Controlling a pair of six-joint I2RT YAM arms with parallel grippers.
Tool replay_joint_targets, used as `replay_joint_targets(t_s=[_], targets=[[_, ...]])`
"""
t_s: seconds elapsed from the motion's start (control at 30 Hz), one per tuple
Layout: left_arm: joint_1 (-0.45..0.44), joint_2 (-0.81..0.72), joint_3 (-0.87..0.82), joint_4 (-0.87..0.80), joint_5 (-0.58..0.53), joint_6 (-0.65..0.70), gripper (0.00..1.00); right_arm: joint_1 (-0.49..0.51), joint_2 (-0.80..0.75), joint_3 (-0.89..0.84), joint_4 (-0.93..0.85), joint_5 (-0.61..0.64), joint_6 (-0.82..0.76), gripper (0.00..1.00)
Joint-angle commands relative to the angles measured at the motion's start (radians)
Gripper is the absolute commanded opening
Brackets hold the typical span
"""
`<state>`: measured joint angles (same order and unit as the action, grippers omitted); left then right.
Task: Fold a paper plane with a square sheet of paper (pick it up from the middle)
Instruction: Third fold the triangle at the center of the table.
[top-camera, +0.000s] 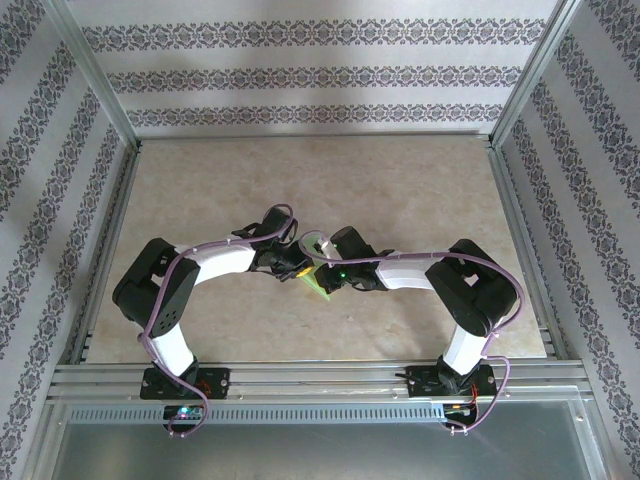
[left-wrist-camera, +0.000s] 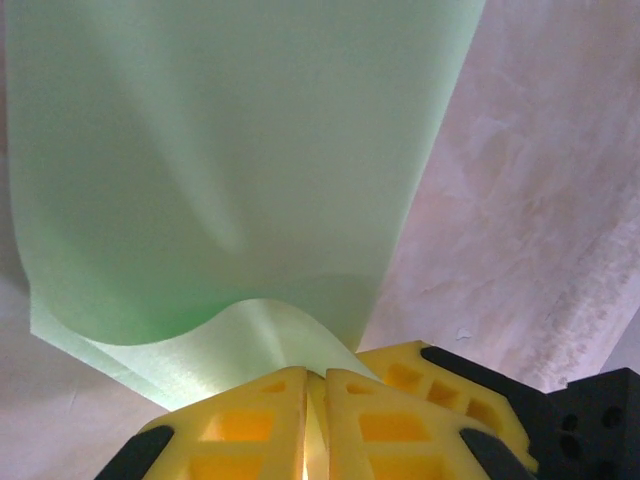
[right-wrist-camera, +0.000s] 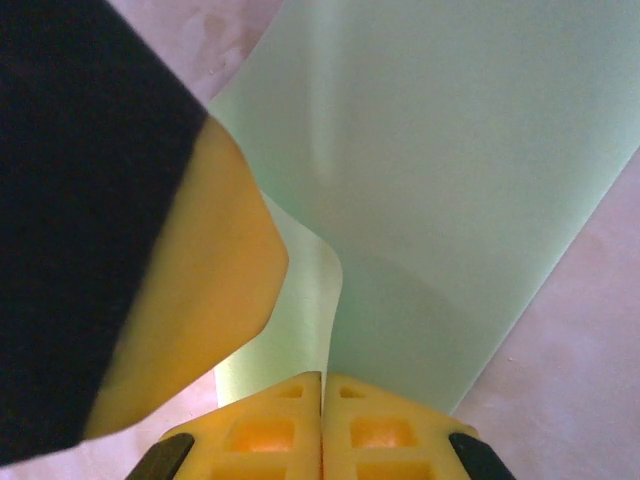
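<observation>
Left gripper (left-wrist-camera: 306, 428): yellow fingers slightly apart, at an edge of the square sheet of paper (left-wrist-camera: 230, 170), which curls up just ahead of them. Right gripper (right-wrist-camera: 322, 420): fingers together, pinching a raised ridge of the same sheet. Top view: sheet lies mid-table (top-camera: 420, 190), mostly hidden under both grippers, with a green sliver showing. Right wrist view: a blurred yellow-and-black block at left, cut off, hard to identify.
</observation>
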<state>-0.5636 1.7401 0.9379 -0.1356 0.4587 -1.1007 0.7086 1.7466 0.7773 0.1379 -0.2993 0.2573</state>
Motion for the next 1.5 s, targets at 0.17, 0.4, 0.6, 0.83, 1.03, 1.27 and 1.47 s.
replay_joint_targets(t_s=[0.17, 0.4, 0.6, 0.83, 1.03, 1.27, 1.47], targets=[[-0.015, 0.028, -0.040, 0.037, -0.015, -0.018, 0.13, -0.010, 0.037, 0.016, -0.064, 0.026, 0.006, 0.07], [-0.014, 0.032, -0.050, 0.034, -0.023, -0.008, 0.13, -0.010, 0.039, 0.017, -0.070, 0.029, 0.008, 0.07], [-0.013, 0.043, -0.053, 0.020, -0.030, 0.013, 0.13, -0.011, 0.036, 0.014, -0.072, 0.031, 0.008, 0.07], [-0.013, 0.070, -0.050, 0.013, -0.029, 0.024, 0.12, -0.011, 0.032, 0.016, -0.072, 0.025, 0.014, 0.08], [-0.013, 0.080, -0.044, -0.031, -0.044, 0.024, 0.12, -0.016, -0.020, 0.023, -0.078, 0.015, 0.042, 0.14], [-0.013, 0.096, -0.038, -0.041, -0.037, 0.021, 0.10, -0.075, -0.192, 0.001, -0.091, -0.027, 0.113, 0.34], [-0.013, 0.096, -0.033, -0.050, -0.037, 0.024, 0.10, -0.097, -0.264, -0.010, -0.153, -0.082, 0.149, 0.36]])
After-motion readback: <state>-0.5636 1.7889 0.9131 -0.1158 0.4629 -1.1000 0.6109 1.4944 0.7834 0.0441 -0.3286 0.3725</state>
